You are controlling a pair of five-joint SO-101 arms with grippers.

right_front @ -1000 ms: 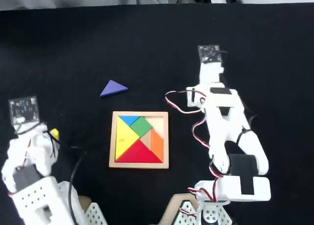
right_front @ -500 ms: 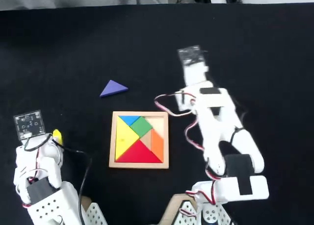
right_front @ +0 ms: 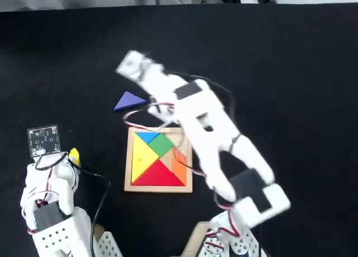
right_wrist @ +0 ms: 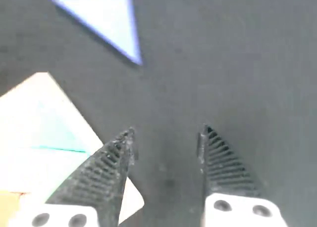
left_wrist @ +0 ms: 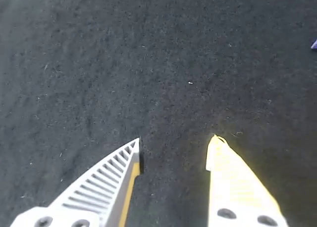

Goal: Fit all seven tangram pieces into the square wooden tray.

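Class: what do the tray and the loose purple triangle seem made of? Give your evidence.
The tray: likely wood, pale bare tan rim, matt. The purple triangle: probably painted wood, flat even colour, no shine; plastic cannot be ruled out.

The square wooden tray (right_front: pixel 158 187) lay near the front middle of the black desk (right_front: pixel 291 72). In it, the yellow triangle (right_front: pixel 141 159) sat at the left, the red triangle (right_front: pixel 158 176) at the front and the blue triangle (right_front: pixel 146 137) at the back left. The purple triangle (right_front: pixel 129 101) lay on the desk behind the tray's back left corner, apart from it. The white right arm (right_front: pixel 207 122) stretched from the front right across the tray's back right corner. The right arm's jaws hung over the desk to the right of the purple triangle. The white left arm (right_front: pixel 47 184) stood well left of the tray.
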